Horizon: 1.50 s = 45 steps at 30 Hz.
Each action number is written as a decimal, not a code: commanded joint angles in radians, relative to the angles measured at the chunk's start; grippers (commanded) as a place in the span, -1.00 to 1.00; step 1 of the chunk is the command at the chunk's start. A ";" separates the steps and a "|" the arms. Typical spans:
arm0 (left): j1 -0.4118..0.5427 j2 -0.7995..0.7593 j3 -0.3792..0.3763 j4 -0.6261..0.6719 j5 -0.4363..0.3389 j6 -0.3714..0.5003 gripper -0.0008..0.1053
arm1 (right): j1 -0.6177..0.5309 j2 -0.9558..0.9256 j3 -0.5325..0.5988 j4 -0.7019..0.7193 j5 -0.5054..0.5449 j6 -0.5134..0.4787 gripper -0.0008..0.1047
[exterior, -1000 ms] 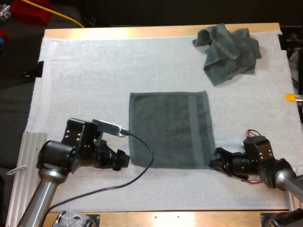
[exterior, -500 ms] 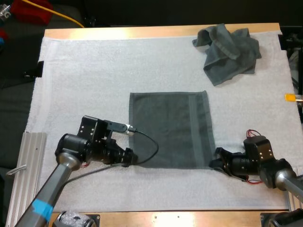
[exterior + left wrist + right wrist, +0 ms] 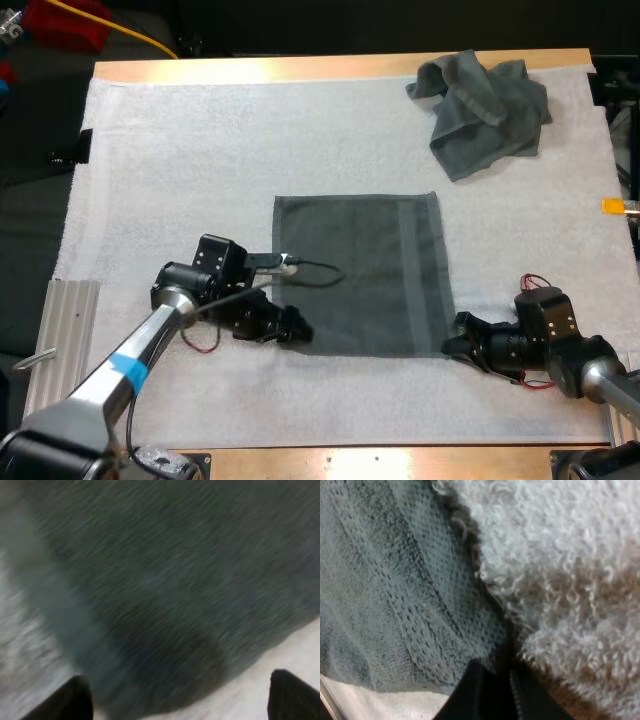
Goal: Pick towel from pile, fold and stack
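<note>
Near corners of flat towel (image 3: 360,275), spread mid-mat (image 3: 180,150); crumpled towel (image 3: 485,108) far right.
left gripper (image 3: 296,331) at near-left corner, fingers (image 3: 77,700) apart, cloth just ahead; right gripper (image 3: 456,345) at near-right corner, pinched onto the flat towel's edge.

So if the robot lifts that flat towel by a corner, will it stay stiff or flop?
Probably flop: the flat towel is soft woven cloth, and the crumpled towel of the same fabric sits in loose folds. It looks thin and light, lying flush on the mat. Pushed, it would likely bunch up against the fuzzy mat rather than slide.
</note>
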 commanded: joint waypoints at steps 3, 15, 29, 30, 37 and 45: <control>0.002 0.039 0.000 -0.022 0.041 -0.010 0.33 | 0.000 0.004 0.004 0.026 0.003 -0.003 -0.97; 0.002 0.083 0.000 -0.024 0.114 -0.008 0.01 | 0.000 0.004 0.004 0.026 0.003 -0.003 -0.97; 0.002 0.083 0.000 0.033 0.043 0.004 -0.98 | 0.000 0.004 0.004 0.026 -0.012 -0.003 -0.97; 0.002 0.083 0.000 0.039 0.034 0.011 -0.98 | 0.000 0.003 0.004 0.026 -0.014 -0.003 -0.97; 0.002 0.039 0.000 0.105 -0.031 0.089 -0.98 | 0.000 -0.090 0.004 0.026 -0.016 -0.005 -0.97; -0.075 -0.101 0.000 0.152 -0.171 0.117 -0.98 | 0.032 -0.250 -0.039 0.179 0.043 -0.007 -0.97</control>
